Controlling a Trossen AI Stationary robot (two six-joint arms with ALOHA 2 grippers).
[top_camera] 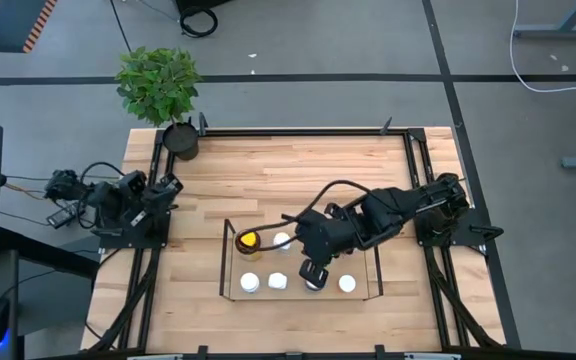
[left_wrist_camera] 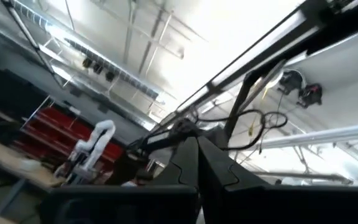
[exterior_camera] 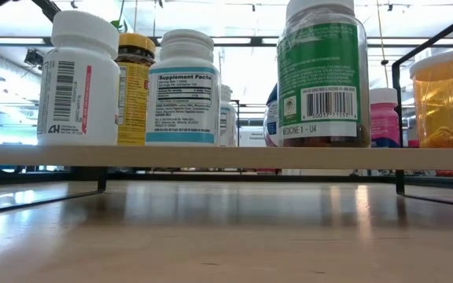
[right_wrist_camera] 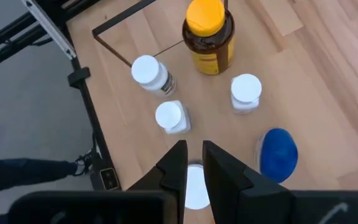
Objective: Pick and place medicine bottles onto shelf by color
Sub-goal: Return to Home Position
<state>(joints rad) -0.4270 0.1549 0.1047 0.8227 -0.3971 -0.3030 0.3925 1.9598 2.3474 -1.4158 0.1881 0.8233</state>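
Observation:
The black wire shelf (top_camera: 230,262) stands at the table's near middle, with several bottles on its pale board (exterior_camera: 226,157). These include an amber yellow-lidded jar (right_wrist_camera: 207,34), white-capped bottles (right_wrist_camera: 148,73) (right_wrist_camera: 246,91) (right_wrist_camera: 170,116), a blue-capped one (right_wrist_camera: 278,154) and a pink-labelled one (exterior_camera: 384,118). My right gripper (right_wrist_camera: 194,146) hangs over the shelf's near row (top_camera: 314,272), its fingers a narrow gap apart, above a white cap (right_wrist_camera: 195,183). In the low view that bottle seems to be the green-labelled one (exterior_camera: 321,75). My left gripper (top_camera: 173,187) waits shut at the table's left edge. My right gripper points down, slanting from the table's right, with its fingers (right_wrist_camera: 178,165) over the white cap (right_wrist_camera: 195,186) of a bottle standing upright on the shelf. The fingers hide the cap's edges. I cannot tell whether they touch it.
A potted green plant (top_camera: 160,88) stands at the table's far left corner. The black table frame (top_camera: 408,160) runs along the far and side edges. Bare wood lies between the shelf and the far edge.

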